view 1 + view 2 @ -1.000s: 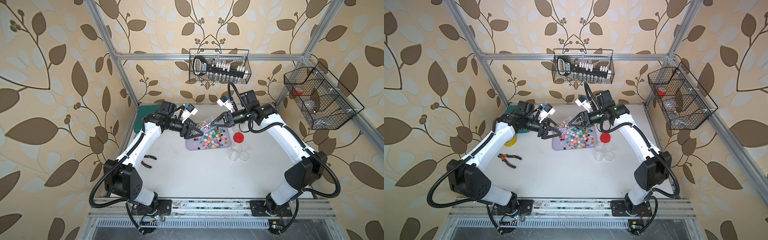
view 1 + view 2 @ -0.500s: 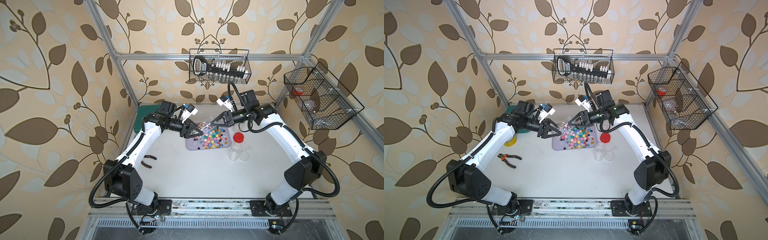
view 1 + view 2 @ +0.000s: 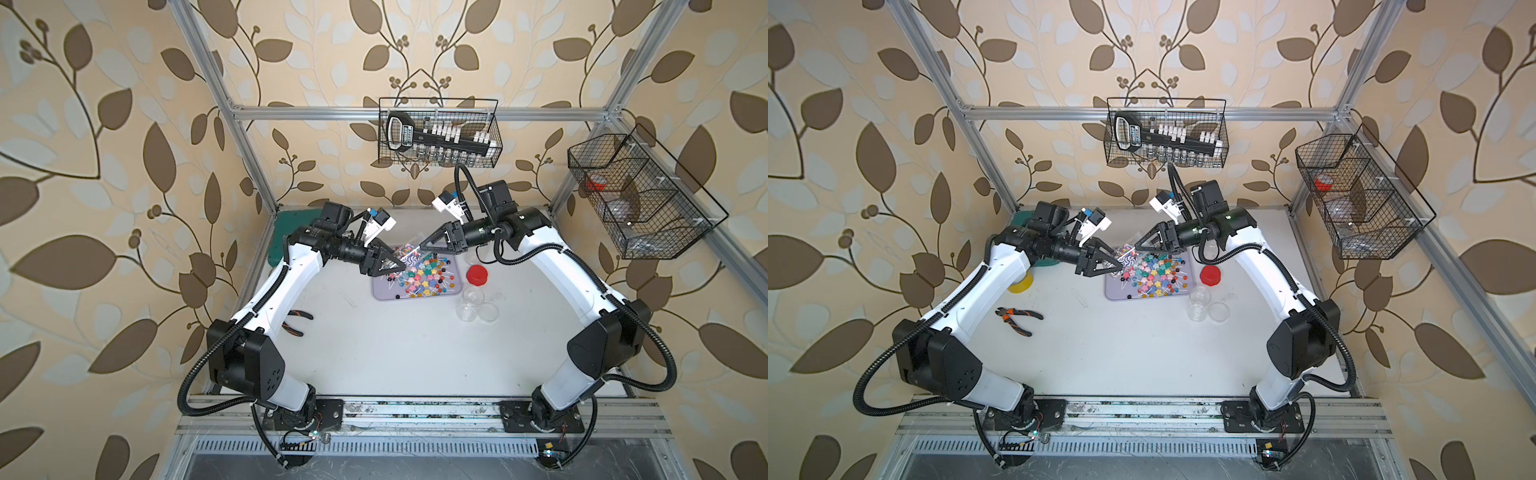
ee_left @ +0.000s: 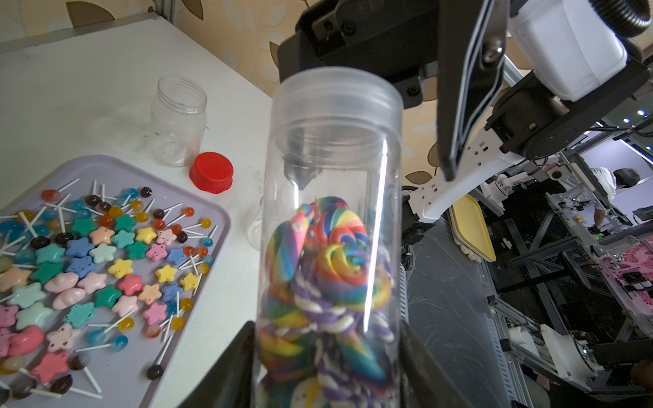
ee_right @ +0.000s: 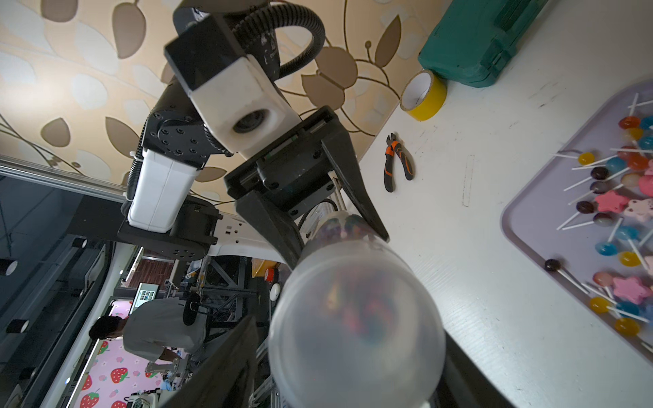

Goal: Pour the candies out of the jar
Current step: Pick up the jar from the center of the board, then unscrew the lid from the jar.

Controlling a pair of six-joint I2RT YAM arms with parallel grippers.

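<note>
Between the two arms, over the far-left corner of the lilac tray (image 3: 380,293): a clear jar (image 4: 332,212), clamped near its base by the left claw (image 3: 397,266), cap (image 4: 335,92) still on and pointing at the right claw (image 3: 422,248). Shows in both top views only as a glint and a patch of stripes, mostly covered by the two claws. Runs off the frame at its base in the left wrist view. Holds rainbow and purple-white swirled candies (image 4: 335,268), packed toward the base. Right claw's jaws apart, straddling the cap with a gap on the side in view; other finger seen only as a dark tip through the jar wall. From the right wrist, cap a blurred frosted disc, contents a smear of colour. On the tray, cut off in both wrist views, loose star sweets (image 4: 120,268) and small lollipops (image 4: 125,324). Beside it on the desk (image 3: 395,353), an empty jar (image 4: 178,120) and a red lid (image 4: 211,172). Pliers (image 3: 302,316) half hidden under the left arm in a top view; yellow tape roll (image 3: 1021,284) partly behind the same arm.
</note>
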